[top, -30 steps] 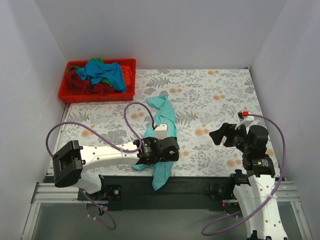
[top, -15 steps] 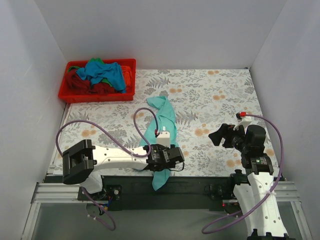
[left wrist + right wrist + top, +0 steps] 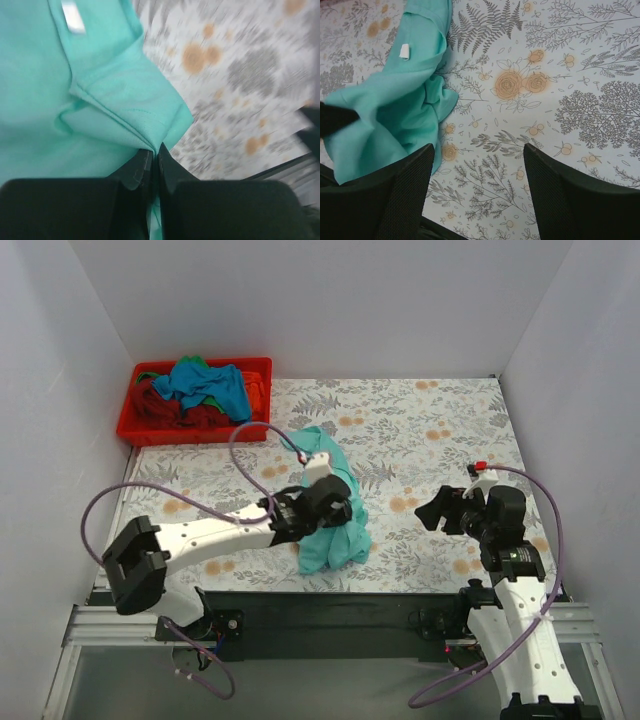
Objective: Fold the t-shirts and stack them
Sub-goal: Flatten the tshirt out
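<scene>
At the tabletop [image 3: 430,430] front-centre, the mint t-shirt [image 3: 342,542] lies bunched. The left gripper [image 3: 155,150] is pinched tight on a hem fold. The right gripper [image 3: 477,152] is wide apart & empty. The cloth looks light and limp, so prob. best taken at shoulders/corners.

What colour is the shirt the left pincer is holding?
Plain mint-teal: the shirt shows best in the right wrist view.

Mint-teal shirt [image 3: 335,532]; red bin [image 3: 190,433]: blue shirt [image 3: 205,383], dk-red shirt [image 3: 160,406]; tablecloth [image 3: 430,420] grey ferns, orange flowers.
</scene>
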Robot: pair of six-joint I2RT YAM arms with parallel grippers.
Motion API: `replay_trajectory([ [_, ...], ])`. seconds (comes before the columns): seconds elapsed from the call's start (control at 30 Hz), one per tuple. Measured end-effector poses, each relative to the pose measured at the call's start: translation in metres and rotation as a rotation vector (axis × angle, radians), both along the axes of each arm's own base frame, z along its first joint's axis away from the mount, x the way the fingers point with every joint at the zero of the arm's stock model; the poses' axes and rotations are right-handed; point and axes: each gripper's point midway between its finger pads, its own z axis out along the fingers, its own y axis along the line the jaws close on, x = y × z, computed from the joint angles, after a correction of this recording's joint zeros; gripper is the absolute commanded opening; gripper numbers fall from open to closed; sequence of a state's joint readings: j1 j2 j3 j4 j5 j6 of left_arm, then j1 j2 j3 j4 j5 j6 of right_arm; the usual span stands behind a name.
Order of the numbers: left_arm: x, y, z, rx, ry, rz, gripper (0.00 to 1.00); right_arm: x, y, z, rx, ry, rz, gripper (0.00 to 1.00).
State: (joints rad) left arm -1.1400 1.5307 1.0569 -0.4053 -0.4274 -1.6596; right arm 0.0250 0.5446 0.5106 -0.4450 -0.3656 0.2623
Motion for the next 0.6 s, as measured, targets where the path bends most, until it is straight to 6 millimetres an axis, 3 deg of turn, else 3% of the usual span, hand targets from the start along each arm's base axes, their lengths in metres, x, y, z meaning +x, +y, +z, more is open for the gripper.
replay_trajectory([
  [0.1,0.045,0.021,0.055,-0.201,-0.08,0.088,0.0,0.002,0.008,0.002,0.016,0.009,0.018,0.76],
  [0.17,0.067,0.058,0.088,-0.32,-0.153,0.17,0.0,0.003,0.018,0.006,0.018,0.009,0.047,0.76],
  [0.23,0.076,0.093,0.099,-0.375,-0.202,0.237,0.15,0.002,0.031,0.006,0.008,0.008,0.086,0.75],
  [0.27,0.077,0.104,0.096,-0.379,-0.208,0.257,0.28,0.001,0.039,0.005,0.002,0.011,0.108,0.75],
  [0.3,0.077,0.117,0.09,-0.38,-0.205,0.277,0.51,-0.001,0.047,0.003,-0.003,0.021,0.129,0.74],
  [0.33,0.074,0.127,0.075,-0.364,-0.187,0.286,0.57,-0.003,0.056,0.0,-0.008,0.032,0.152,0.74],
  [0.43,0.064,0.166,0.019,-0.277,-0.098,0.371,0.69,-0.013,0.082,-0.012,-0.041,0.067,0.21,0.74],
  [0.5,0.051,0.186,-0.008,-0.221,-0.048,0.411,0.72,-0.023,0.096,-0.022,-0.062,0.091,0.241,0.73],
  [0.53,0.043,0.196,-0.017,-0.197,-0.029,0.427,0.79,-0.029,0.103,-0.026,-0.074,0.1,0.258,0.73],
  [0.6,0.036,0.205,-0.018,-0.182,-0.025,0.441,0.8,-0.037,0.111,-0.035,-0.088,0.122,0.268,0.73],
])
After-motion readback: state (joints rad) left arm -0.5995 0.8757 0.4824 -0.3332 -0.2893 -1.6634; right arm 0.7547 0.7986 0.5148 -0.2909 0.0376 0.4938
